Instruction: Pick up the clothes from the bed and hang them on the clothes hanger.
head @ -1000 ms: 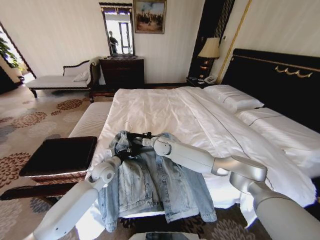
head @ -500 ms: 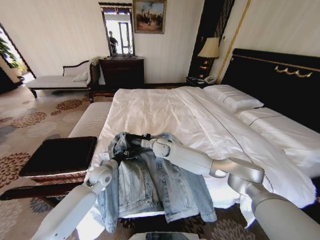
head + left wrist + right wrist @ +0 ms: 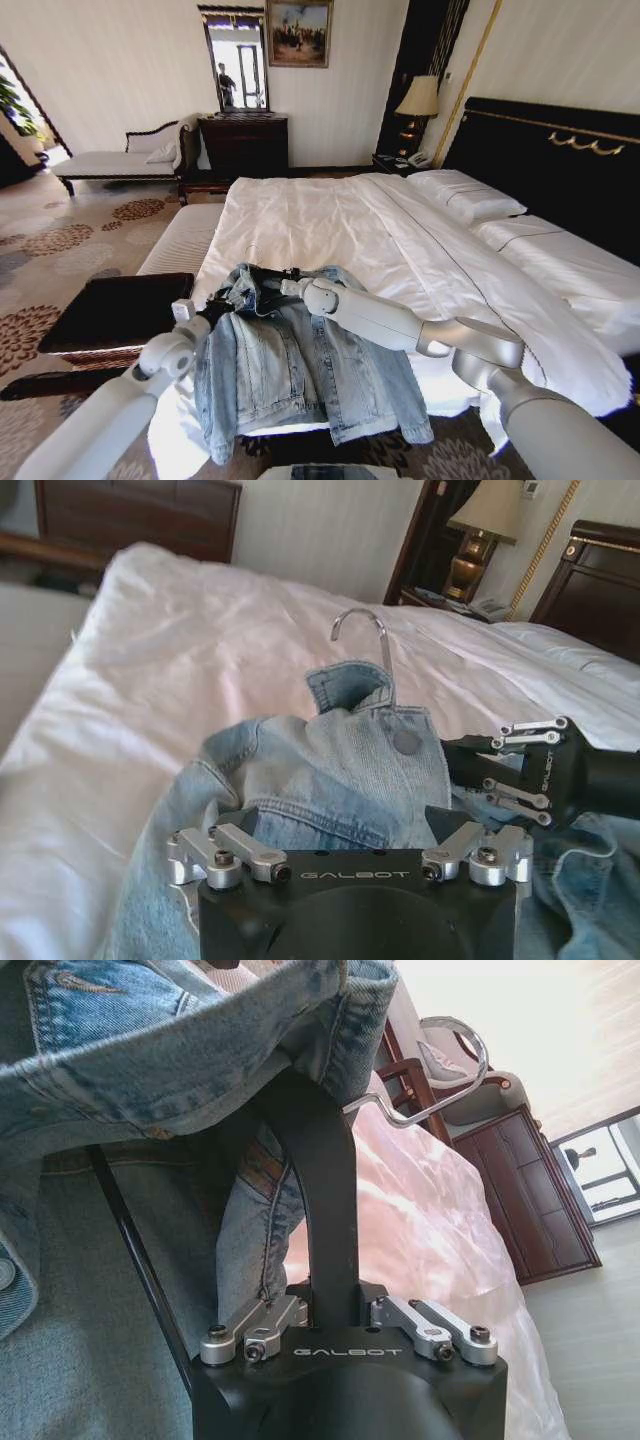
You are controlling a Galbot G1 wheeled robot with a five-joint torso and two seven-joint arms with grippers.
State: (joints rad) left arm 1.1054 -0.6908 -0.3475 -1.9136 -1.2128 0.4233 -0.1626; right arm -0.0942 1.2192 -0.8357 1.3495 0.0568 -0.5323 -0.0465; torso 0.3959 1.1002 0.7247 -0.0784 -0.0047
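The clothes, a light-blue denim jacket [image 3: 300, 370], lie spread face-up across the foot of the bed [image 3: 330, 215], sleeves hanging over its edge. The clothes hanger sits inside the jacket: its silver hook [image 3: 385, 655] rises from the collar and a thin black arm [image 3: 135, 1245] runs under the denim. My right gripper [image 3: 272, 285] is shut at the collar, where the hook comes out, and it appears in the left wrist view too [image 3: 455, 760]. My left gripper [image 3: 212, 308] is open at the jacket's left shoulder, with denim [image 3: 330, 770] hiding its fingertips.
A dark upholstered bench [image 3: 115, 310] stands left of the bed, with a white cushioned bench [image 3: 180, 240] behind it. Pillows [image 3: 465, 195] and the black headboard [image 3: 550, 160] are on the right. A dresser [image 3: 245, 140] and chaise [image 3: 110, 160] line the far wall.
My left arm has drawn back from the collar towards the jacket's left shoulder. The right gripper has stayed at the collar, shifting slightly.
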